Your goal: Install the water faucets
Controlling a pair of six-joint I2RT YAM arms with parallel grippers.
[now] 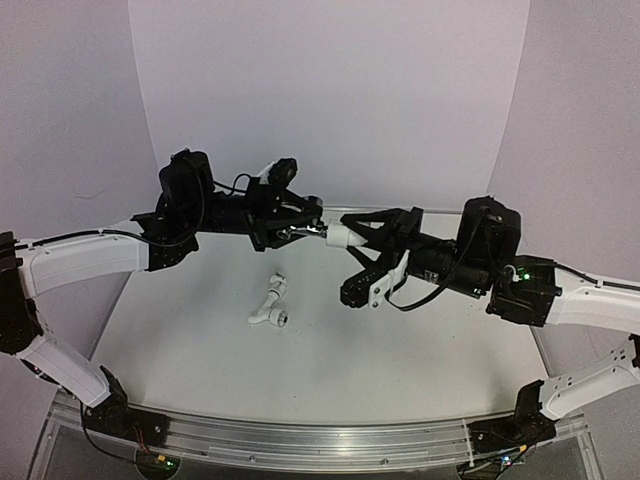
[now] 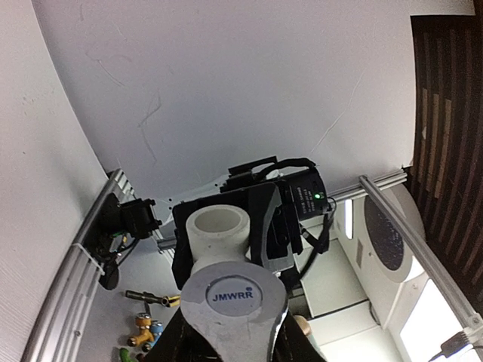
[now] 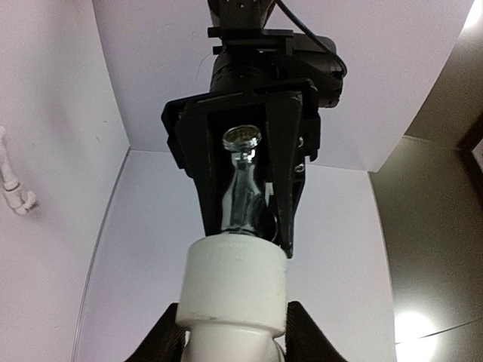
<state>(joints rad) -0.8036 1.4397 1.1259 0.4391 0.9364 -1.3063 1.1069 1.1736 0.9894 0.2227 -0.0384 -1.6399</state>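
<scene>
The left gripper clamps the chrome faucet; the right gripper clamps the white elbow fitting, touching at its 3 o'clock.

You have a shiny chrome faucet in the black left pincer. Its round cap is silver-white with dark blue lettering. The elbow fitting in your black right pincer is plain white, and so is the bent pipe on the white bench. Your left arm and right arm show white shells with black joints. A green light glows on the right one. The backdrop reads pale lilac.
</scene>
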